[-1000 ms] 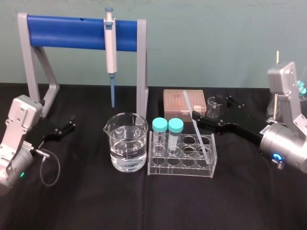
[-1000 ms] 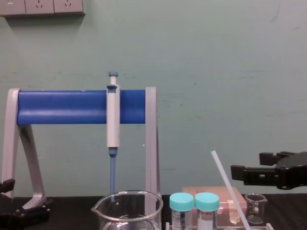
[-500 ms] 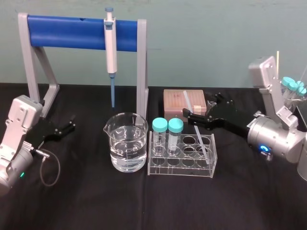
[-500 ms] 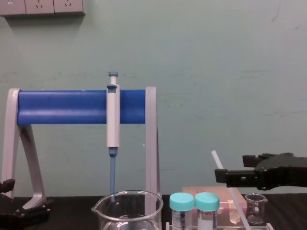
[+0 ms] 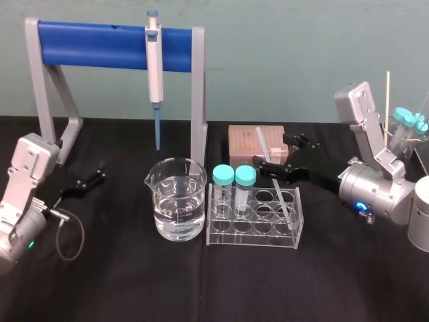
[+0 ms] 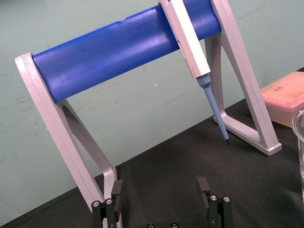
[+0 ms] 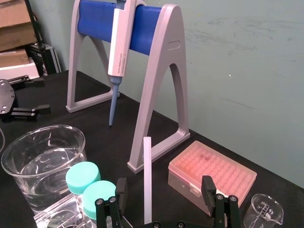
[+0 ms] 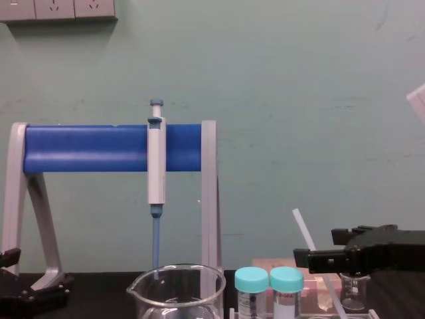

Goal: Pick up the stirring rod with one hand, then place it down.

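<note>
Right wrist view: right gripper (image 7: 165, 192) brackets the stirring rod (image 7: 147, 175).
Jaws wide, empty, poised to pinch; left gripper (image 6: 160, 187) idles beside the stand (image 6: 61, 133).

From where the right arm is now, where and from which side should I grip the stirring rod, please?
Grip the stirring rod on its upper stretch, above the rack, from the right: it leans, foot in a well, and the open fingers of the right gripper straddle it. Left gripper sits parked.

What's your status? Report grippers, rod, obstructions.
Right gripper open, jaws astride rod, not gripping. Rod tilted in rack. Left gripper open, parked by stand. Capped tubes close by.
</note>
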Controlling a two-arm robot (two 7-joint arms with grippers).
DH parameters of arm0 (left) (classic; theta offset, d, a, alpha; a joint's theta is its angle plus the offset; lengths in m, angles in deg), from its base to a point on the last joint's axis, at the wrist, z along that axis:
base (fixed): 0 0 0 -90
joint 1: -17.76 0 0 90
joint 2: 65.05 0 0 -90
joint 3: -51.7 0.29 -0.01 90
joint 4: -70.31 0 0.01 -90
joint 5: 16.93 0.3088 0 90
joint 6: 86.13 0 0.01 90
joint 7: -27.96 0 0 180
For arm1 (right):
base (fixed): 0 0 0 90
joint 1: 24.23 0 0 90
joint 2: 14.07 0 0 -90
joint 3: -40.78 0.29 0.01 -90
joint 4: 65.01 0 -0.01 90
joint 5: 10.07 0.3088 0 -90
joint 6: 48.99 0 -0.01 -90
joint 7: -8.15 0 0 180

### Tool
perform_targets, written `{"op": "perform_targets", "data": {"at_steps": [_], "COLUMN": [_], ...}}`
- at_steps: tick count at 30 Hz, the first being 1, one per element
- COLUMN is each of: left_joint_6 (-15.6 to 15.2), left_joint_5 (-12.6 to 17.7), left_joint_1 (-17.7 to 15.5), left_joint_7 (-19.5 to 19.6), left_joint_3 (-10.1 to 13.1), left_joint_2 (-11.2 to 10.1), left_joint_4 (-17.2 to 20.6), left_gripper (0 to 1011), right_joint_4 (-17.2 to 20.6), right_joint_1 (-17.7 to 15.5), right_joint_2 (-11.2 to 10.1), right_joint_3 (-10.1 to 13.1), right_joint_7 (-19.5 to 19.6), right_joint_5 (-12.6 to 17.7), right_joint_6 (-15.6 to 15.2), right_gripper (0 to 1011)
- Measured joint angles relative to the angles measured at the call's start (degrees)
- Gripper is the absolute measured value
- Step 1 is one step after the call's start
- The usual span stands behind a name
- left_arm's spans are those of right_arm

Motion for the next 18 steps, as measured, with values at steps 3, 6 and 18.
{"op": "perform_targets", "data": {"at_steps": [3,6,18], "left_joint_6": [0.0,0.0,0.0], "left_joint_5": [0.0,0.0,0.0], "left_joint_1": [0.0,0.0,0.0], "left_joint_7": [0.0,0.0,0.0], "left_joint_3": [0.0,0.0,0.0], "left_joint_2": [0.0,0.0,0.0], "left_joint_4": [0.0,0.0,0.0], "left_gripper": [1000,1000,1000], "right_joint_4": [-0.4,-0.7,-1.5], "right_joint_1": [0.2,0.3,0.9], "right_joint_2": [0.2,0.5,1.0], "right_joint_3": [0.0,0.0,-0.2], "right_joint_7": [-0.2,-0.4,-1.1], "right_joint_5": [-0.2,-0.3,-0.8], "right_joint_6": [-0.1,-0.2,-0.2], "right_gripper": [1003,1003,1003]}}
